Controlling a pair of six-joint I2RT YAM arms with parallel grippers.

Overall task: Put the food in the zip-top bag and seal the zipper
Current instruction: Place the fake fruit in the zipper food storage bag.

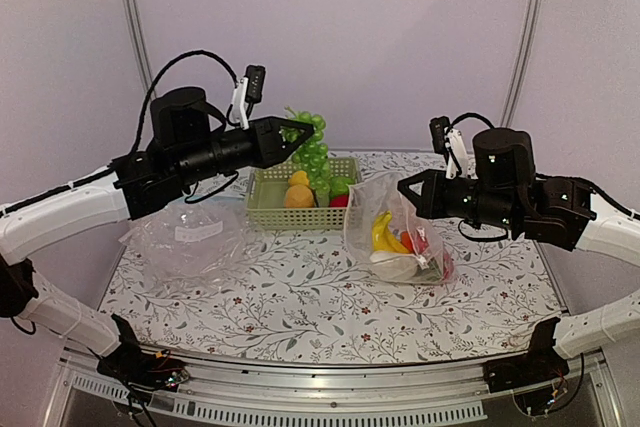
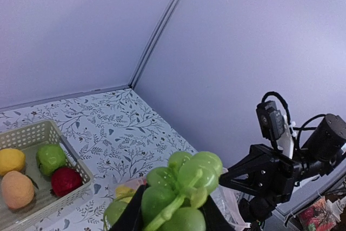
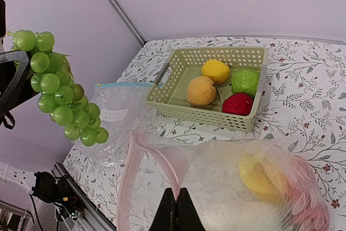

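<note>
My left gripper (image 1: 300, 133) is shut on a bunch of green grapes (image 1: 313, 154), which hangs in the air above the basket. In the left wrist view the grapes (image 2: 184, 190) fill the gap between the fingers. The clear zip-top bag (image 1: 400, 232) stands at centre right with a yellow banana (image 1: 383, 232), a white piece (image 1: 393, 266) and something red inside. My right gripper (image 3: 177, 209) is shut on the bag's mouth at the pink zipper (image 3: 125, 187), lifting that edge so the mouth gapes toward the left arm.
A pale green basket (image 3: 205, 114) at the back holds a lemon (image 3: 215, 71), an orange peach (image 3: 201, 90), a green fruit (image 3: 245, 81) and a red apple (image 3: 238, 104). A second clear bag with a blue strip (image 1: 190, 237) lies at the left.
</note>
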